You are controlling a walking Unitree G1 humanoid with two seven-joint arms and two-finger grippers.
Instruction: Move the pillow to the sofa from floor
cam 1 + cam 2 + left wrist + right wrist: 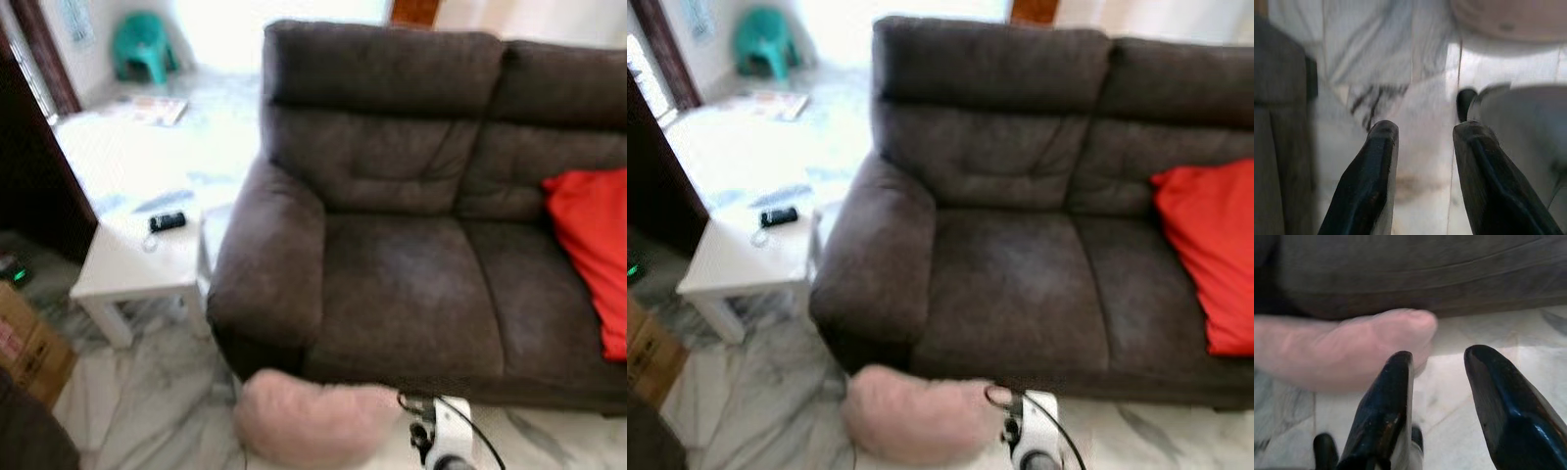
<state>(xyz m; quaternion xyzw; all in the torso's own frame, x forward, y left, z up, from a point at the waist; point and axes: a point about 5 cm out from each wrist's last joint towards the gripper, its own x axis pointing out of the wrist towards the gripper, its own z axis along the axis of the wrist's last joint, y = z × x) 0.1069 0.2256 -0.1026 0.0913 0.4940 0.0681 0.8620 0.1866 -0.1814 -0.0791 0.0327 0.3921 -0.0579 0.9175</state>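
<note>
the pink pillow point(312, 423) lay on the marble floor point(147, 401) at the bottom centre of the left eye view, touching the front base of the dark sofa point(411, 294), just below its left armrest. its long axis ran across the frame, parallel to the sofa front. in the right wrist view the right gripper point(1437, 360) hung just short of the pillow's rounded end point(1347, 347), which lay ahead and toward the left of that frame; its two black fingers were spread apart with nothing between them. the left gripper point(1420, 129) was also parted and empty, aimed at bare floor, with the pillow's edge at the top right of its frame. the right arm looked the nearer one for a grasp.
</note>
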